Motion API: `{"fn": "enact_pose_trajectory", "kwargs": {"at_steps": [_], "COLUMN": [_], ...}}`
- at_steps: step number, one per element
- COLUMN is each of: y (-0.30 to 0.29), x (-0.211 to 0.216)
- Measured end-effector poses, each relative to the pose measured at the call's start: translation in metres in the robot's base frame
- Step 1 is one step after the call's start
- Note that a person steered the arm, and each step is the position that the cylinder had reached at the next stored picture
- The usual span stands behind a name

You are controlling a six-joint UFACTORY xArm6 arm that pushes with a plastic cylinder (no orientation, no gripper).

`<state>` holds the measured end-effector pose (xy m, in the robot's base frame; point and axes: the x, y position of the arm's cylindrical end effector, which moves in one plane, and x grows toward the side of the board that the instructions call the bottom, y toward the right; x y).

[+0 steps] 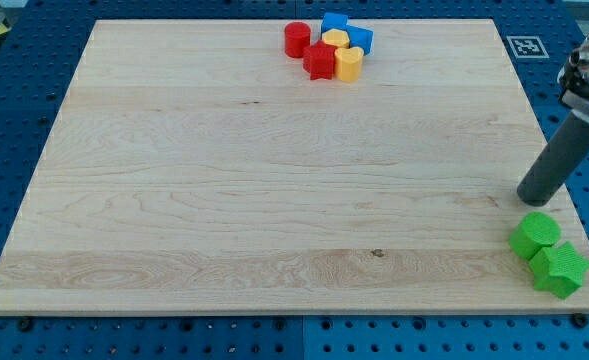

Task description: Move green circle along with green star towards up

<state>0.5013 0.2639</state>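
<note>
The green circle (534, 235) sits near the board's bottom right corner. The green star (559, 269) lies just below and right of it, touching it. My tip (530, 198) is at the end of a dark rod that comes in from the view's right edge. The tip rests just above the green circle, a small gap apart from it.
A cluster of blocks sits at the top middle of the wooden board (274, 170): a red circle (296, 39), a red star (320, 61), two yellow blocks (348, 63) (335, 40) and two blue blocks (359, 39) (333, 21). The board's right edge is close to the green blocks.
</note>
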Motion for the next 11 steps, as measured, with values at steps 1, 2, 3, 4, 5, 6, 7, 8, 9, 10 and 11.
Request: {"fn": "enact_pose_trajectory", "kwargs": {"at_steps": [1,2,3,4,5,6,7,8,9,10,11], "y": [0.08,0.081,0.081,0.076,0.062,0.011,-0.053,-0.094,-0.107,-0.142,-0.146], "x": [0.019,0.026,0.081,0.113,0.116,0.112,0.102,0.055,0.017,0.043,0.081]}}
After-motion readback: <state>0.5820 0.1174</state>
